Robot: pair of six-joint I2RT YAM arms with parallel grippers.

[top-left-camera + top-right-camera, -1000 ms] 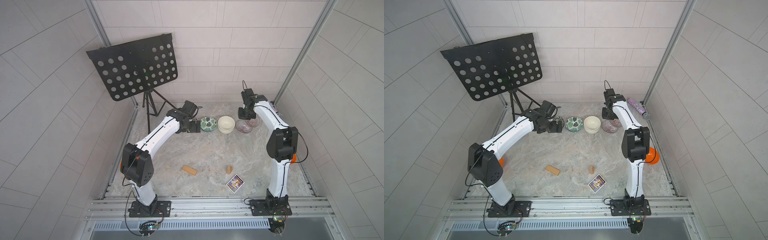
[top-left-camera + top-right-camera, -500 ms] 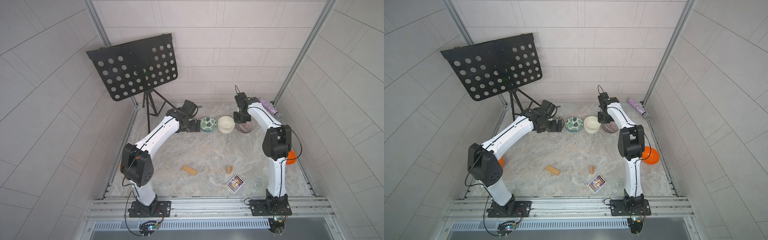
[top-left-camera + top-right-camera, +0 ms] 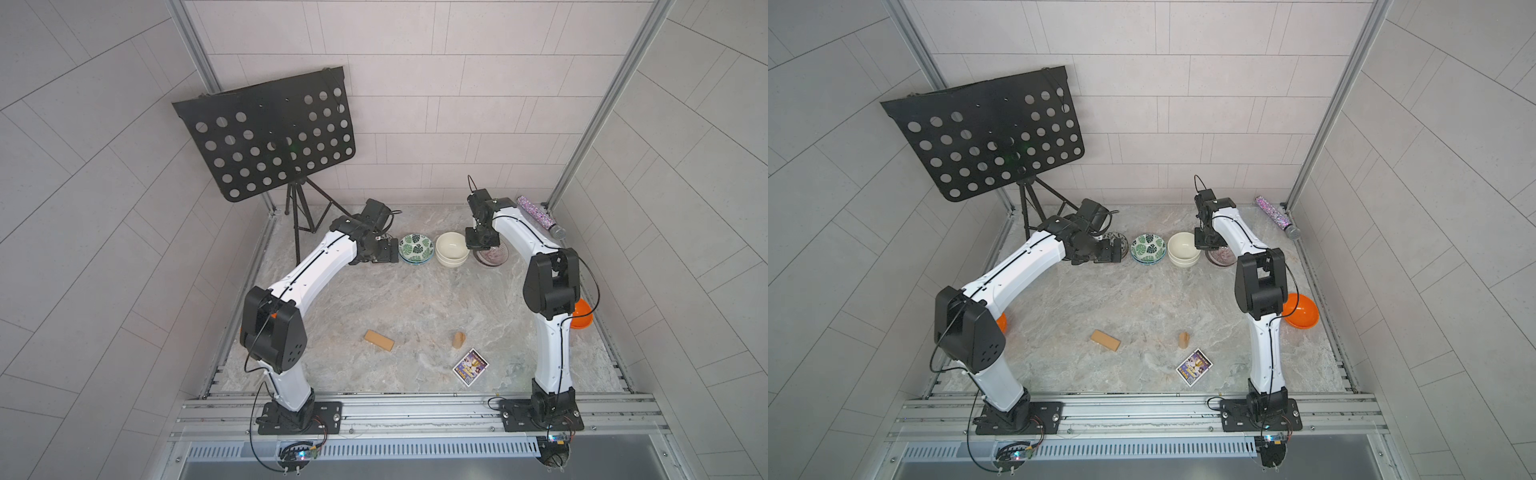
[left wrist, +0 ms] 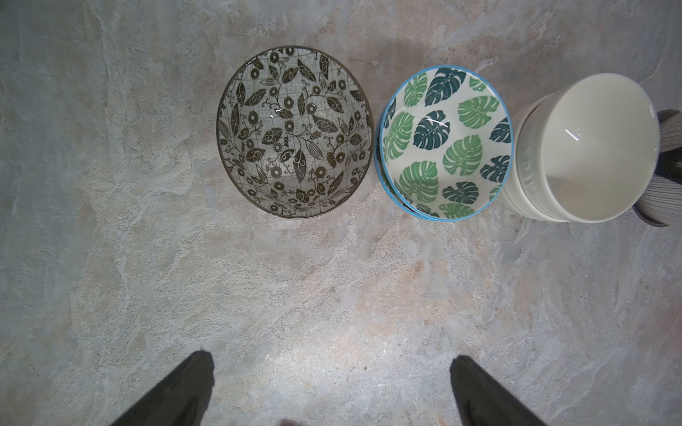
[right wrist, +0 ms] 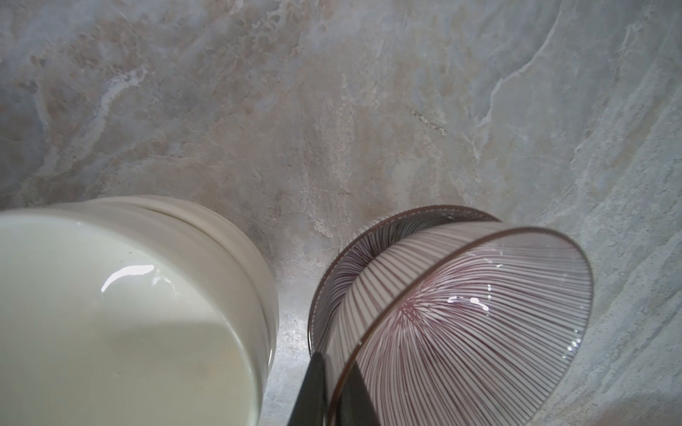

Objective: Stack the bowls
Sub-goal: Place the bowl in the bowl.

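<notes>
While pinching the likely slick, brittle purple-striped bowl (image 5: 461, 313) by its thin rim with right pincer (image 5: 334, 372), tilting it over its twin (image 5: 354, 250) at desk's (image 3: 415, 311) one o'clock; holding left pincer (image 4: 330, 357) spread.

Nothing is legible, not even on the card (image 3: 470, 367).

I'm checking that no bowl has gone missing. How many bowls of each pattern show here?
Black-and-white leaf bowl: 1 visible
Green leaf bowls: 2, stacked
Cream bowls: 2, stacked
Purple-striped bowls: 2
Orange bowls: 2, one mostly hidden
Total: 9 visible
</notes>
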